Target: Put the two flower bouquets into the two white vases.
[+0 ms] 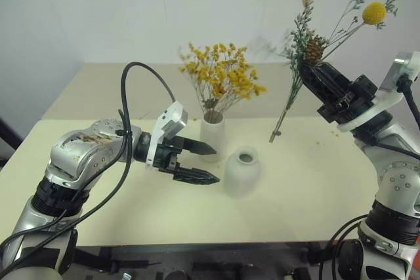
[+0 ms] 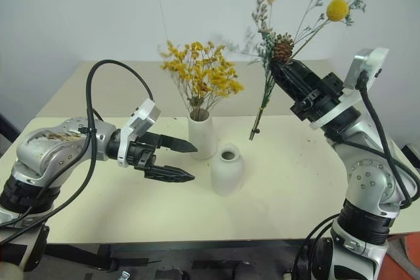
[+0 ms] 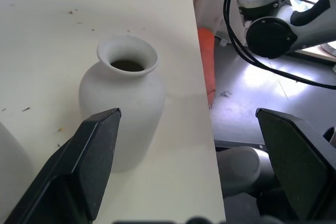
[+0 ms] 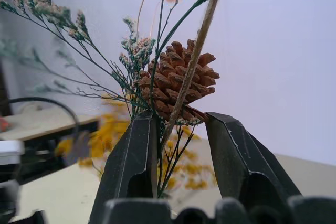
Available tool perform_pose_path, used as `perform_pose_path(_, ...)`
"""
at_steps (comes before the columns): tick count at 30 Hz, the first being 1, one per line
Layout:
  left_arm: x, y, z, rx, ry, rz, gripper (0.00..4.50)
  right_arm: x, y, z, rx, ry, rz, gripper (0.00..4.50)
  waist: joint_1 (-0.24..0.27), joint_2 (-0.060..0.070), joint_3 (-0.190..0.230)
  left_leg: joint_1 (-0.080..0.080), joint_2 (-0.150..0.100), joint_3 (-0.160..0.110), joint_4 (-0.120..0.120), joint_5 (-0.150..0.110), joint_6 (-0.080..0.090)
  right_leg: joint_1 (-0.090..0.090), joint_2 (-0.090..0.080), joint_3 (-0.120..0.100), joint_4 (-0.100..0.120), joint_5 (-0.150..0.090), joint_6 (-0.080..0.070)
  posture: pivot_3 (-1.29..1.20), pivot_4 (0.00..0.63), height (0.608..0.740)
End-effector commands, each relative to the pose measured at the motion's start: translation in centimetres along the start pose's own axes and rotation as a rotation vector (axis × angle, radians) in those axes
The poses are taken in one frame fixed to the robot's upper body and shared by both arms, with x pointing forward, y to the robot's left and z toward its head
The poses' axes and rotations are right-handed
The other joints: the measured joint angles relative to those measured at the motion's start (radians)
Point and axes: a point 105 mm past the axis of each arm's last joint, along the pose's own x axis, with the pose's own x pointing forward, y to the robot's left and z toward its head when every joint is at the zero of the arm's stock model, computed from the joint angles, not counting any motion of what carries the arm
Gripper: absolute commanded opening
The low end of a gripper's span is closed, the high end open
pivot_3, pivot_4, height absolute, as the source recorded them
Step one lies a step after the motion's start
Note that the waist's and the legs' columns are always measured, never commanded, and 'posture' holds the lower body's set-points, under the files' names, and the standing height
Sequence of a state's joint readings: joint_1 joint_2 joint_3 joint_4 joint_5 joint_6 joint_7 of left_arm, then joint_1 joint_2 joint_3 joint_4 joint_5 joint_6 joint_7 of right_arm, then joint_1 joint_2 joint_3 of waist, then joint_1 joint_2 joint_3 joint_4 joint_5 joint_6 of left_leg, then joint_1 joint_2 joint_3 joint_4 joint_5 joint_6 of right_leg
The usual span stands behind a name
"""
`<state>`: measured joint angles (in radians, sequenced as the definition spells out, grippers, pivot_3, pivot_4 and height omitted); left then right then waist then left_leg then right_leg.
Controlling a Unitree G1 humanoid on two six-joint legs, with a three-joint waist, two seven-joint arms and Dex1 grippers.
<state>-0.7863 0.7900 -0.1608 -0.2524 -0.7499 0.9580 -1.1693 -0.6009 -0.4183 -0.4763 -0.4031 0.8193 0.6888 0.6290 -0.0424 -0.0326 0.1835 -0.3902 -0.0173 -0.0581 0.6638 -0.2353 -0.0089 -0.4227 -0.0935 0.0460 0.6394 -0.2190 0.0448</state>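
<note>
Left gripper [image 1: 200, 160] hovers above the table [image 1: 308, 188] with its two black fingers spread wide apart and empty, aimed toward the short rounded vase [image 1: 241, 172] just beside its tips. In the left wrist view that vase's small dark mouth shows nothing inside it.

Behind it, close by, stands the taller vase [image 1: 212, 136]; its base is partly hidden by the gripper fingers in the head views. The bushy yellow-orange bunch [image 1: 220, 78] stands upright in it, thin brown stems running down into the mouth.

To the right, the right gripper [image 1: 314, 69] is raised well above the table, clamped on the grey-green sprig [image 1: 298, 44]. A pine cone [image 4: 176, 80] sits just above the fingers, and a yellow ball flower [image 1: 374, 12] tops one long stem. The sprig's stem ends [image 1: 275, 134] hang free over the table. Pale tufts at the very top are cut off by the frame edge.
</note>
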Motion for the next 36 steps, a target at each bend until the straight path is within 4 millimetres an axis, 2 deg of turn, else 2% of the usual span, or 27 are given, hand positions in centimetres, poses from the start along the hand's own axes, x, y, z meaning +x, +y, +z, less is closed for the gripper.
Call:
perform_pose_path(1, -0.1, -0.1, 0.7, 0.049, 0.002, -0.007, 4.50, 0.2, -1.2, 2.5, -0.093, -0.117, -0.118, 1.63, -0.002, 0.000, 0.000, 0.000, 0.000, 0.000, 0.000, 0.000, 0.000, 0.000, 0.000, 0.000, 0.000, 0.000, 0.000, 0.00, 0.150, 0.740)
perform_pose_path(3, -0.1, -0.1, 0.8, 0.050, 0.005, -0.010, 4.50, 0.0, -2.3, 3.0, -0.124, -0.140, -0.179, 1.63, -0.003, 0.000, 0.000, 0.000, 0.000, 0.000, 0.000, 0.000, 0.000, -0.001, 0.000, 0.000, 0.001, 0.000, 0.000, 0.00, 0.150, 0.740)
perform_pose_path(5, -0.1, -0.1, 0.8, 0.051, 0.004, -0.011, 4.50, -0.1, -2.3, 3.4, -0.106, -0.156, -0.166, 1.63, -0.002, 0.000, 0.000, 0.000, 0.000, 0.000, 0.000, 0.000, 0.000, -0.001, 0.001, 0.000, 0.001, 0.000, 0.000, 0.00, 0.150, 0.740)
perform_pose_path(7, 0.0, -0.1, 0.8, 0.053, 0.005, -0.012, 4.50, 0.0, -1.1, 3.1, -0.077, -0.146, -0.097, 1.63, -0.002, 0.000, 0.000, 0.000, 0.000, 0.000, 0.000, 0.000, 0.000, -0.001, 0.001, 0.000, 0.001, 0.000, 0.000, 0.00, 0.150, 0.740)
perform_pose_path(10, 0.1, -0.1, 0.8, 0.053, 0.007, -0.015, 4.50, 0.3, 0.5, 2.1, -0.046, -0.110, -0.024, 1.63, -0.002, 0.000, 0.000, 0.000, 0.001, 0.000, 0.000, 0.000, 0.000, -0.001, 0.001, 0.000, 0.000, 0.000, 0.000, 0.00, 0.150, 0.740)
perform_pose_path(13, 0.2, -0.1, 0.9, 0.051, 0.008, -0.023, 4.50, 0.6, 1.1, 1.3, -0.011, -0.101, -0.009, 1.63, -0.003, 0.000, 0.000, 0.000, 0.000, 0.000, 0.000, 0.000, 0.000, 0.000, 0.001, 0.000, 0.001, 0.000, 0.000, 0.00, 0.150, 0.740)
perform_pose_path(17, 0.7, -0.1, 0.8, 0.054, 0.016, -0.038, 4.50, 1.3, 3.0, -1.2, 0.005, -0.028, 0.060, 1.63, -0.002, 0.000, 0.000, 0.001, 0.001, 0.000, 0.000, 0.000, 0.000, 0.000, 0.001, 0.000, 0.001, 0.000, 0.000, 0.00, 0.150, 0.740)
perform_pose_path(22, 1.1, -0.1, 0.8, 0.054, 0.019, -0.047, 4.50, 1.7, 4.1, -3.1, 0.011, 0.014, 0.086, 1.63, -0.001, 0.000, 0.000, 0.000, 0.000, 0.000, 0.000, 0.000, 0.000, -0.001, 0.001, 0.000, 0.001, 0.000, 0.000, 0.00, 0.150, 0.740)
perform_pose_path(31, 1.3, 0.0, 0.7, 0.054, 0.022, -0.048, 4.50, 1.8, 3.7, -4.5, -0.011, 0.034, 0.061, 1.63, -0.002, 0.000, 0.000, 0.001, 0.000, 0.000, 0.000, 0.000, 0.000, 0.000, 0.001, 0.000, 0.001, 0.000, 0.000, 0.00, 0.150, 0.740)
perform_pose_path(36, 1.3, 0.0, 0.7, 0.053, 0.021, -0.048, 4.50, 1.9, 3.2, -4.5, -0.035, 0.026, 0.032, 1.63, -0.002, 0.000, 0.000, 0.001, 0.001, 0.000, 0.000, 0.000, 0.000, 0.000, 0.001, 0.000, 0.001, 0.000, 0.000, 0.00, 0.150, 0.740)
